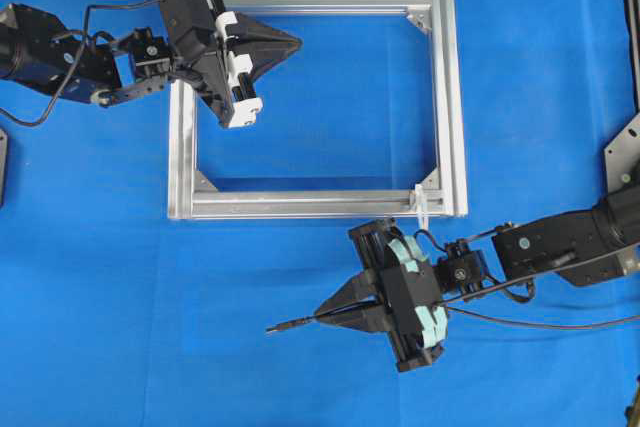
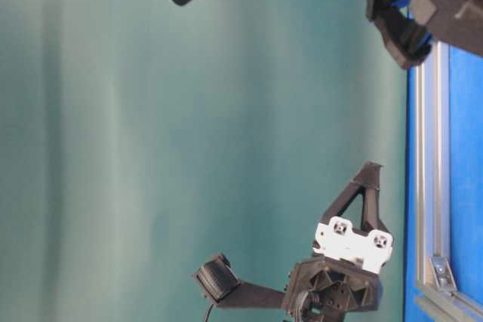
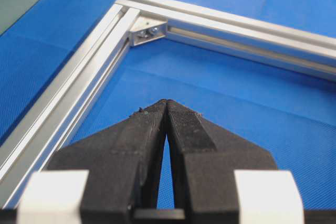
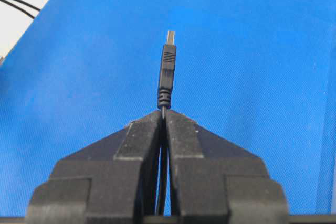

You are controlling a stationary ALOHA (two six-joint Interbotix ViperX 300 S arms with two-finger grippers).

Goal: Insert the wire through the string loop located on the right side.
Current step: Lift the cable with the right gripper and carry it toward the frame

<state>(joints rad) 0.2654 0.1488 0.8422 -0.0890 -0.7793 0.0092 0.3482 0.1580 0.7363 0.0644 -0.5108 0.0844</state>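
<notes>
Below the frame (image 1: 318, 102), the right gripper (image 1: 325, 316) is clamped on the wire (image 1: 295, 325), plug pointing away from the loop (image 1: 423, 209). Turning it could make the plug droop and miss. The left gripper (image 1: 292, 43) is closed, empty.

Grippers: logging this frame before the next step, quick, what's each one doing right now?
Left gripper: shut, holding nothing, over the aluminium frame.
Right gripper: shut on the wire, plug tip sticking out ahead of its fingers.

My left black gripper (image 3: 166, 103) has jaws pressed together, nothing between them. It hangs over blue cloth (image 3: 252, 103) inside the square silver aluminium frame (image 3: 79, 82); a silver corner bracket (image 3: 148, 29) sits ahead.
</notes>
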